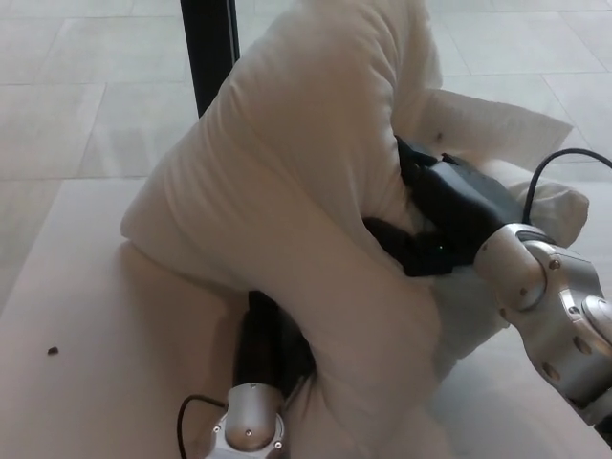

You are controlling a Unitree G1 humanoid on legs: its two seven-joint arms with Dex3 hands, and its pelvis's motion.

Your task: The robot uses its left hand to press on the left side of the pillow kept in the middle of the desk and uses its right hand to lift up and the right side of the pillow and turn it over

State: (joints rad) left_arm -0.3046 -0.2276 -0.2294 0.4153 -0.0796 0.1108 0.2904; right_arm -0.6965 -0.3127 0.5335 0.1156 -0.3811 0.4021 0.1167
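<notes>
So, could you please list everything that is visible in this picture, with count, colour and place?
large soft white fabric pillow: one, white, middle of the desk, folded up over both arms
white desk surface: one, white, under the pillow
black upright post: one, black, behind the pillow, upper left
small dark speck: one, dark, on the desk at left
pale tiled floor: pale grey, beyond the desk
left hand: one, black, mostly hidden under the pillow, silver wrist at the bottom edge
right hand: one, black, pressed into the pillow's right side, silver forearm lower right
</notes>
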